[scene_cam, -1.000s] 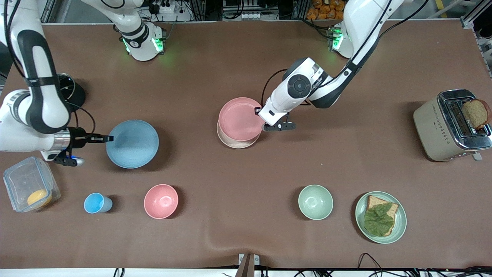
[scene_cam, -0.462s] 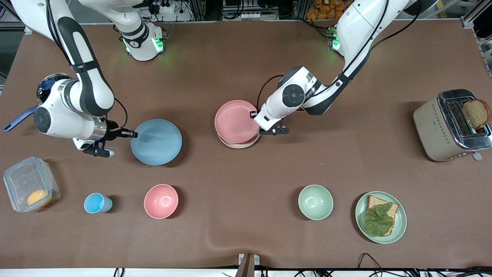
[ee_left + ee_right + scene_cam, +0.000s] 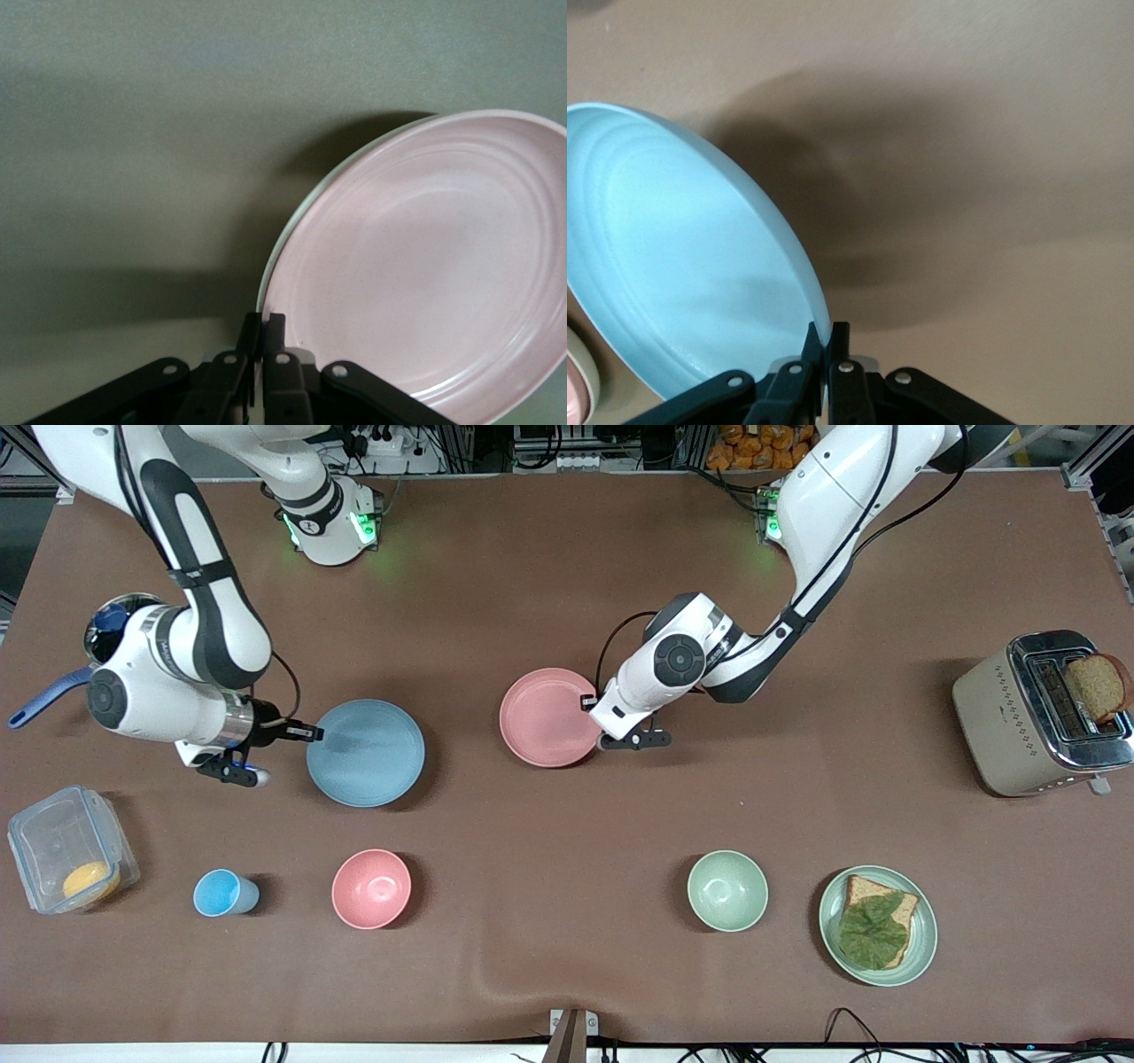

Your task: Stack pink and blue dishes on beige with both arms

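On the table, front view: the pink plate (image 3: 547, 719) lies about the middle of the table (image 3: 567, 558), well apart from every edge. No beige plate shows in this view; judged to lie wholly covered beneath the pink one.
Left gripper, front view: the left gripper (image 3: 592, 704) is at the pink plate's rim, on the side toward the left arm's end of the table, jaws pinching that rim.
Right gripper, front view: the right gripper (image 3: 312, 733) is over the table toward the right arm's end, jaws pinching the rim of the blue plate (image 3: 367, 753), which is well apart from the pink plate.
Left wrist view: jaws pressed onto the pink plate's rim. The plate is matte and pale, with shallow concentric rings. A thin pale edge runs along its outer rim; whether that belongs to a plate below cannot be told. A shadow beside it leaves it unclear whether the plate sits flat.
Right wrist view: jaws clamped on the blue plate's rim. The plate is tilted, with its shadow cast well clear on the table, so judged to be carried in the air. A cream rim, taken for the beige plate (image 3: 585, 372), shows with pink inside it.
Done: pink placed on beige, as far as can be judged, though not yet released.
Left: release pink, bring blue across, set it on top.
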### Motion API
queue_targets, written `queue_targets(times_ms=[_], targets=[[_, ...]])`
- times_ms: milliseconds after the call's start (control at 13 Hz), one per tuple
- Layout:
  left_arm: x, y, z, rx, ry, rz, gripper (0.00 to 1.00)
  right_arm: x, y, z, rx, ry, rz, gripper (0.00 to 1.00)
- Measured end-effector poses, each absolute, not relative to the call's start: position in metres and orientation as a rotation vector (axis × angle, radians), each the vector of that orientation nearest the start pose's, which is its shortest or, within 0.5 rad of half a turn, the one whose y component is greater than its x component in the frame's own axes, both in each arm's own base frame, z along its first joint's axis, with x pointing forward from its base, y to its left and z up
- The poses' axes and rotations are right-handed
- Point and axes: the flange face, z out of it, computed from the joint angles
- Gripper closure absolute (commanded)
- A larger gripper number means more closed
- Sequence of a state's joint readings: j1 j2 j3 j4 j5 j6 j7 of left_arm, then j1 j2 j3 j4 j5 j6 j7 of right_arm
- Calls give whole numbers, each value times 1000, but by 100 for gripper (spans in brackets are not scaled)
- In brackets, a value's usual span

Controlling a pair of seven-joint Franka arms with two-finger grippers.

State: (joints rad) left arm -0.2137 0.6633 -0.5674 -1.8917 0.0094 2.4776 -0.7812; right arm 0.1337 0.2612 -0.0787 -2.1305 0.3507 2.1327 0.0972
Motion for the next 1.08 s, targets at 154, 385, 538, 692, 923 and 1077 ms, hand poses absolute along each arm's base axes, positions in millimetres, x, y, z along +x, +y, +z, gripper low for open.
queue_targets(times_ms=[154, 385, 538, 692, 923, 1077], targets=[[464, -434, 200, -3366, -167, 377, 1, 535, 72, 272, -2861, 405, 451, 100], [465, -440, 205, -3365, -240, 372, 0, 522, 119, 286, -2822, 474, 535, 100], [472, -444, 217, -3380, -255, 337, 0, 512, 159, 292, -2821, 536, 557, 100], [493, -432, 255, -3385, -280, 257, 0, 501, 198, 295, -2811, 577, 580, 100], [540, -370, 363, -3336, -389, 97, 0, 486, 243, 297, -2796, 618, 586, 100], [556, -323, 433, -3282, -415, 37, 0, 472, 281, 295, -2809, 671, 549, 100]])
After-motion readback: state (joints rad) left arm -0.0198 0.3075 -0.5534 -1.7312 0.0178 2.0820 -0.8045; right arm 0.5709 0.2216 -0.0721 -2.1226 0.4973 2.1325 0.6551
